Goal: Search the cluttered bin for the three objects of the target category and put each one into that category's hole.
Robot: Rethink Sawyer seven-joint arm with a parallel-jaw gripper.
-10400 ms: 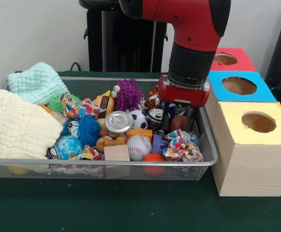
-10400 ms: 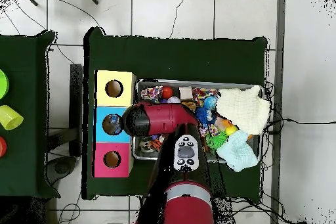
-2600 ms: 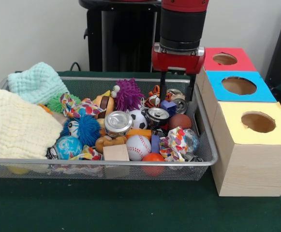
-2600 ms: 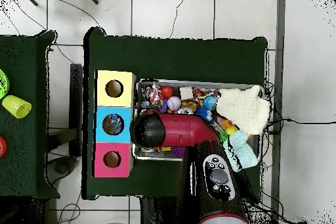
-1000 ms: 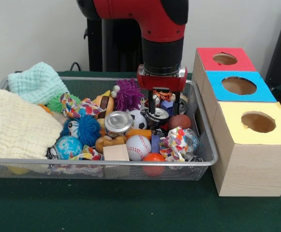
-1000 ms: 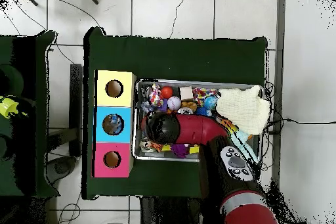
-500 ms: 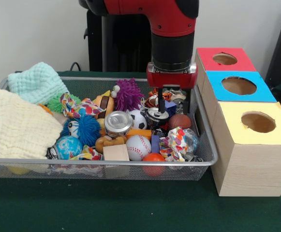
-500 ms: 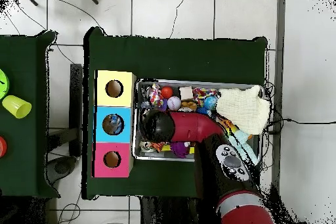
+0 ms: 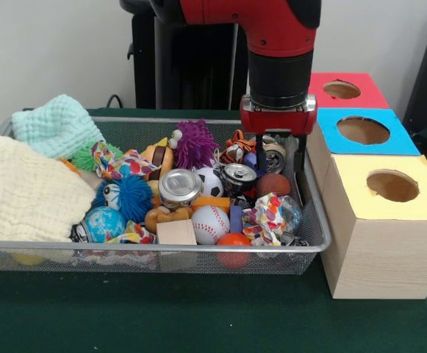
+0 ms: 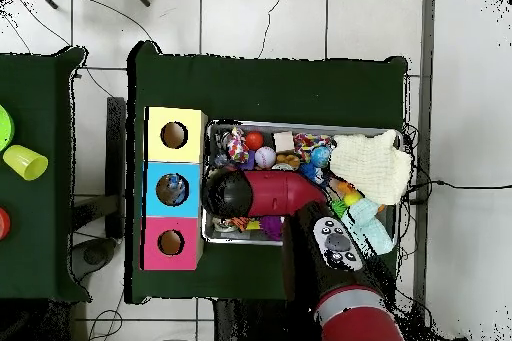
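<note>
Cans appear to be the objects sought, though the target category cannot be confirmed from these views. One silver can (image 9: 179, 186) lies near the middle of the wire mesh bin (image 9: 312, 220), its round metal lid tilted toward the camera. A second can (image 9: 239, 177), also lid-up, sits just beside the gripper (image 9: 278, 173) on its left in the front view. A third metallic can (image 9: 274, 156) lies between the two fingers, slightly behind them; whether it is touched cannot be told.

The gripper's two thin black fingers (image 9: 299, 169) stand wide apart and hold nothing, their tips down among the clutter at the bin's right end, near a brown ball (image 9: 273, 184).

Surrounding items: a stitched white baseball (image 9: 211, 223), a soccer-pattern ball (image 9: 210, 180), a spiky purple ball (image 9: 195, 143), a fuzzy blue ball (image 9: 130, 196), a plain wooden cube (image 9: 177, 232), a crumpled patterned cloth (image 9: 267, 219), and soft knitted cloths in cream (image 9: 22, 191) and mint (image 9: 56, 125).

Three wooden boxes stand just beside the bin, with round holes in red (image 9: 342, 90), blue (image 9: 363, 130) and yellow (image 9: 393, 185) tops.

The arm (image 10: 285, 193) reaches vertically down, wrist upright over the bin's box-side end.
</note>
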